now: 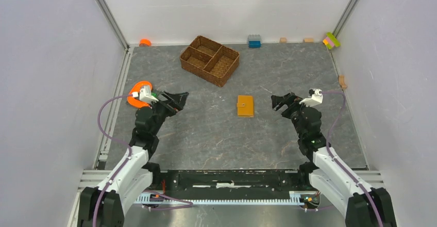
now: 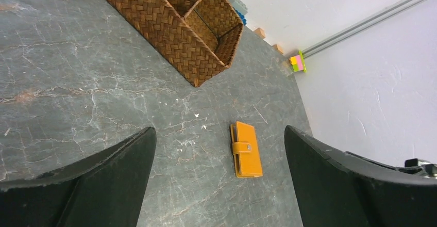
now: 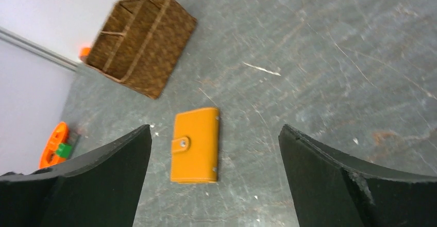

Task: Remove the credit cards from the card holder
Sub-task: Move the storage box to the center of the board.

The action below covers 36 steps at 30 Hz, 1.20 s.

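Over the worktop (image 1: 206,139), left gripper (image 1: 178,99) and right gripper (image 1: 279,102) hover with jaws spread wide, nothing held. Between them, nearer the right, card holder (image 1: 245,106) lies flat and closed, snap tab (image 3: 181,144) fastened; credit cards not visible, presumably inside. Woven tray (image 1: 209,60) sits well beyond. Step in hand, likely: opening. Best to pin one cover flat with one gripper and lift the tab with the other, gently, so the holder doesn't skid.

Orange-tan wallet (image 1: 245,106) on a dark grey, white-veined surface (image 1: 206,134); brown woven tray (image 1: 202,72) beyond the wallet; blue brick (image 1: 254,42) farther beyond; white walls (image 1: 227,5)
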Motion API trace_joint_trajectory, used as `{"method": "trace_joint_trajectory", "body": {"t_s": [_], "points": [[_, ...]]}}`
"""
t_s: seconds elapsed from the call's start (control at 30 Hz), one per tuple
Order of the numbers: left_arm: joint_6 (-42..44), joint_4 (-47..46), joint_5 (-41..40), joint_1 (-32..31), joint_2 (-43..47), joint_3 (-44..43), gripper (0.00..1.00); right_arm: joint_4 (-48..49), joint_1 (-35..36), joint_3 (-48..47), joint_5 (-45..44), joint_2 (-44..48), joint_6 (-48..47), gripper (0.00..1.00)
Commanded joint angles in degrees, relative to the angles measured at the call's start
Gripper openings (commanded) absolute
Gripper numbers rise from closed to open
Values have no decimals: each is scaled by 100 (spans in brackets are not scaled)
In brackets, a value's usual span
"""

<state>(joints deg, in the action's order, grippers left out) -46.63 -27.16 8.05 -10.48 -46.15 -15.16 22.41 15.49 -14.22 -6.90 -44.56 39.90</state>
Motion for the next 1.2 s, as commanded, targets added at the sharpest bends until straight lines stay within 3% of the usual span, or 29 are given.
{"method": "trace_joint_trajectory", "body": {"t_s": [0.0, 0.13, 0.6, 0.8, 1.17], "points": [[-36, 52, -201, -7, 13, -101, 100, -507, -2, -351, -273, -409, 221, 98], [143, 317, -56, -7, -4, -238, 100, -899, -4, -803, -58, -878, -37, 98], [-66, -496, 605, -33, -648, -157, 97, -219, 278, -1257, 42, -2180, 366, 98], [-30, -431, 470, -39, -436, -84, 98, -445, 827, -2367, -407, -3448, 400, 98], [-94, -563, 606, -105, -899, -189, 97, -1191, 1332, -4930, -963, -5648, 332, 98]]}}
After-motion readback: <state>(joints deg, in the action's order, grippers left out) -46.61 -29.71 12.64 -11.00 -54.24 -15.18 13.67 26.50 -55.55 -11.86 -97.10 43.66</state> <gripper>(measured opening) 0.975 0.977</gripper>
